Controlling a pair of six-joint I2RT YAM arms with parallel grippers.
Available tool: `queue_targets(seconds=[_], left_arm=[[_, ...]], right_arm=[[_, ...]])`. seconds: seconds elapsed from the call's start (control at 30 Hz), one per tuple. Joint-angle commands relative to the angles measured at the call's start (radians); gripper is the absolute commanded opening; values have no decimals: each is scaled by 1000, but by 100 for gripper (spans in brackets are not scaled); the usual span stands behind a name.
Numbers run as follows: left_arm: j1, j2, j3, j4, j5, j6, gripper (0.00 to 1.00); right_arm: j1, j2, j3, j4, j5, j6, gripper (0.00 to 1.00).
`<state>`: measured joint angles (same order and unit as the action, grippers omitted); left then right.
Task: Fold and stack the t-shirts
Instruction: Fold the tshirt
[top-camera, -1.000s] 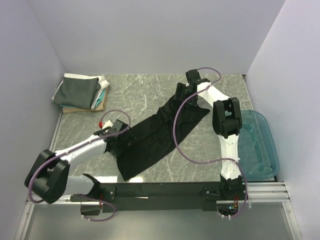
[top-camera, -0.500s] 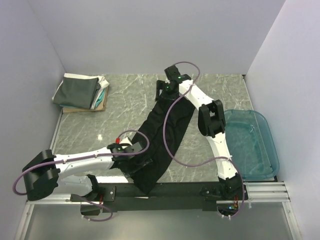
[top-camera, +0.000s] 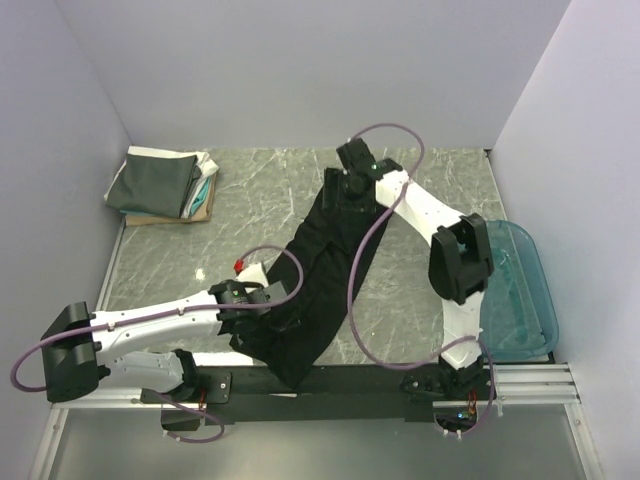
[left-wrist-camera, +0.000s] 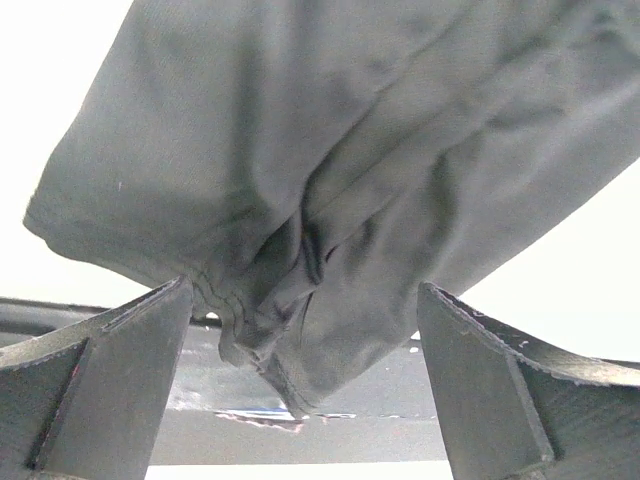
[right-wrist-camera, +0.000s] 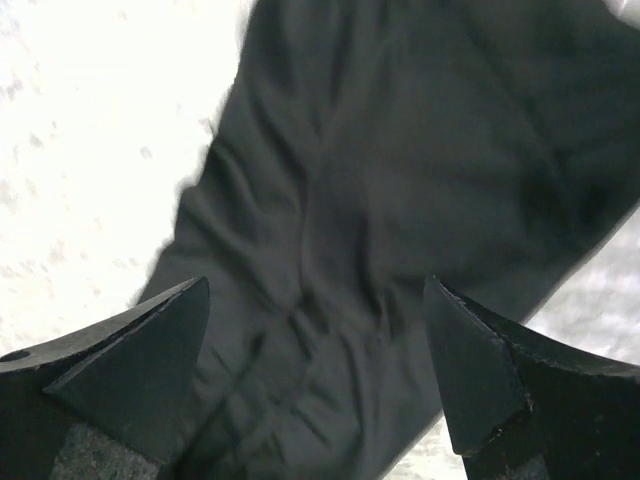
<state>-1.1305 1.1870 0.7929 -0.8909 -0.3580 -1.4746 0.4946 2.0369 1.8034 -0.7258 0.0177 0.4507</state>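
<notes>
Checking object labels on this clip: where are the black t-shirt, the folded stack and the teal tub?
black t-shirt (top-camera: 318, 285): top view, middle of its long body.
folded stack (top-camera: 155, 185): top view, its dark grey top layer.
teal tub (top-camera: 515, 295): top view, its bare floor.

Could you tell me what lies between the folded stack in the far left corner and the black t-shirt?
Only bare marbled tabletop separates the folded stack from the black t-shirt, as the top external view shows.

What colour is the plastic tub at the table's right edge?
The translucent plastic tub is teal, clearest in the top external view.
</notes>
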Motion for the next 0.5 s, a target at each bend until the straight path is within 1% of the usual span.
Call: queue_targets(seconds=[0.0,0.03,0.07,0.1,0.13,0.17,0.23,0.27,0.3,0.33,0.4,0.47], left_arm=[[-5,-6,81,41,-76,221,100],[-6,0,81,67,-78,303,99],[-5,20,77,107,-73,339,99],[-5,35,74,139,-44,371,100],[-3,54,72,212,-26,440,99],[-5,98,74,242,-9,459,99],[-3,149,78,306,31,515,100],[-2,205,84,313,25,519,99],[-2,232,100,314,-7,522,99],[0,291,109,304,-30,533,99],[20,341,141,297,-42,545,99],[46,388,147,337,3,573,99]], right_arm=[[54,-110,-201,98,30,67,93],[61,-128,-246,123,13,80,93],[64,-144,-318,143,5,91,93],[70,-164,-347,158,-5,104,93],[74,-168,-370,182,-15,106,93],[75,-167,-395,187,-15,109,93],[76,-156,-406,187,-15,112,93],[76,-144,-411,189,-13,115,93],[75,-138,-412,190,-7,117,93],[71,-130,-408,193,-5,114,93],[67,-103,-391,186,-15,105,93],[62,-60,-351,174,-15,94,93]])
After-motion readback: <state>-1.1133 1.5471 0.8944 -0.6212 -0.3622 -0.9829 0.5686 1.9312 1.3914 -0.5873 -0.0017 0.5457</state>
